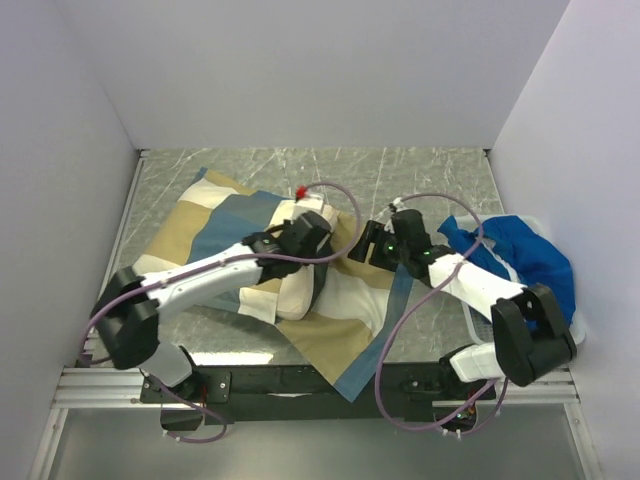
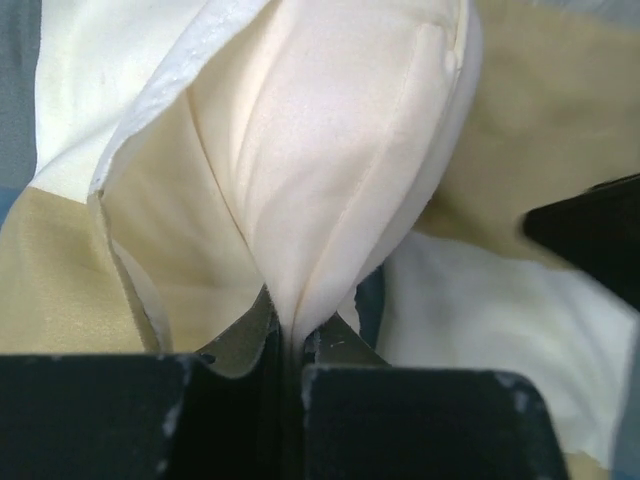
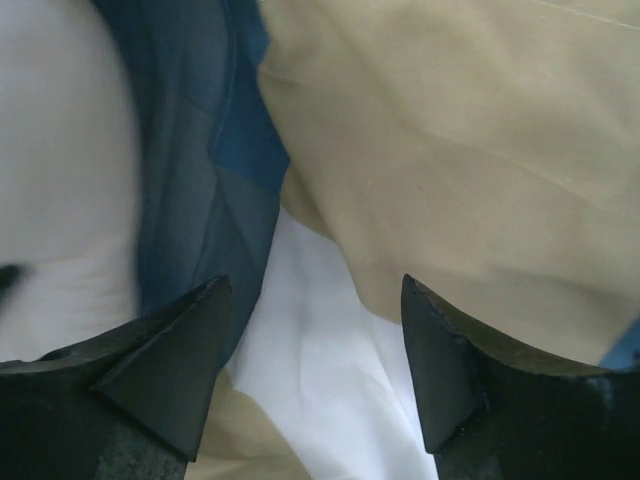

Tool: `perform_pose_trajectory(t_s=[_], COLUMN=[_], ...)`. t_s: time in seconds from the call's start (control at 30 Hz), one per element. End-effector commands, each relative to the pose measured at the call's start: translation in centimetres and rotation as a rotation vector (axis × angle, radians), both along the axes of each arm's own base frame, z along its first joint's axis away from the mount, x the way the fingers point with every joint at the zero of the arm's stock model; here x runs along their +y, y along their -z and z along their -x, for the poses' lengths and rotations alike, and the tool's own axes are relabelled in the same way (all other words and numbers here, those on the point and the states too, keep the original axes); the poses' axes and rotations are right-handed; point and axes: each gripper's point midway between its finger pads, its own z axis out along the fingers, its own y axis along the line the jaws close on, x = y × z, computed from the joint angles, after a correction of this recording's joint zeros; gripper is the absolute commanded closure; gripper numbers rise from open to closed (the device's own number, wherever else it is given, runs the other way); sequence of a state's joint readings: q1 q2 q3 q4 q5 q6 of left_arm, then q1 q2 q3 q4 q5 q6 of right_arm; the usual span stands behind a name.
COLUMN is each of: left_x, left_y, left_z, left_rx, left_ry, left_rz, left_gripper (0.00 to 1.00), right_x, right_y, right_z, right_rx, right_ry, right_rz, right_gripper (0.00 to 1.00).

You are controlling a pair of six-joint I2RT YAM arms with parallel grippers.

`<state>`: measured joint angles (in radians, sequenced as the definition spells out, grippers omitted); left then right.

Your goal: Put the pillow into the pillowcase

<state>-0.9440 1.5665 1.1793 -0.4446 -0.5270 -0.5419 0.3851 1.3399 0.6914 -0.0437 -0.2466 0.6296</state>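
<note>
**Two white-and-black arms, purple cables**

The left arm (image 1: 200, 275) and right arm (image 1: 480, 285) have white shells and bulky black joints. A purple cable (image 1: 357, 220) loops off each. Green lights (image 1: 388, 248) dot the right wrist. The left gripper (image 2: 287, 335) and right gripper (image 3: 312, 285) have matte black wedge fingers (image 2: 150, 420), speckled with scuffs. At 6 o'clock is a black base plate (image 1: 300, 378).

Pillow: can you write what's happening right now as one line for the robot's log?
left fingers: shut on pillow | right fingers: open, over pillowcase
</note>
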Motion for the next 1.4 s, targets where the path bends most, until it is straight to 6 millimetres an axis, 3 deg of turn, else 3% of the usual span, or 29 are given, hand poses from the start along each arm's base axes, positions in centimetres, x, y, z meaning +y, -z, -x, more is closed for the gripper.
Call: perform_pose_trajectory(t_s=[0.0, 0.2, 0.37, 0.67, 1.07, 1.2, 1.27, 1.37], left_x=[-2.3, -1.7, -1.1, -0.2, -0.5, -0.3, -0.3, -0.2], left_y=[-3.6, -4.7, -4.3, -4.8, -5.4, -5.7, -5.5, -5.5], left_z=[0.7, 0.9, 0.9, -0.2, -0.6, -0.7, -0.7, -0.8], left_rx=[0.004, 0.021, 0.043, 0.066, 0.072, 0.066, 0.071, 0.070], left_ry=[0.083, 0.094, 0.083, 0.021, 0.037, 0.035, 0.035, 0.031], left_rz=[0.253, 0.391, 0.439, 0.563, 0.593, 0.595, 0.598, 0.601], left_gripper=[0.99, 0.99, 0.99, 0.99, 0.99, 0.99, 0.99, 0.99], right_x=[4.0, 7.0, 10.4, 13.8, 14.3, 13.2, 12.9, 12.3], right_y=[-1.6, -1.2, -0.7, 2.8, 6.4, 8.6, 8.9, 9.0], right_z=[-1.9, -2.3, -1.3, -1.0, -2.3, -2.0, -2.1, -1.8], right_rx=[-0.073, -0.092, -0.102, -0.155, -0.189, -0.147, -0.154, -0.159], right_ry=[-0.015, 0.001, -0.028, -0.031, 0.002, 0.018, 0.020, 0.025], right_rz=[-0.007, -0.051, -0.047, 0.008, 0.203, 0.330, 0.373, 0.411], right_gripper=[0.28, 0.36, 0.40, 0.54, 0.53, 0.66, 0.69, 0.83])
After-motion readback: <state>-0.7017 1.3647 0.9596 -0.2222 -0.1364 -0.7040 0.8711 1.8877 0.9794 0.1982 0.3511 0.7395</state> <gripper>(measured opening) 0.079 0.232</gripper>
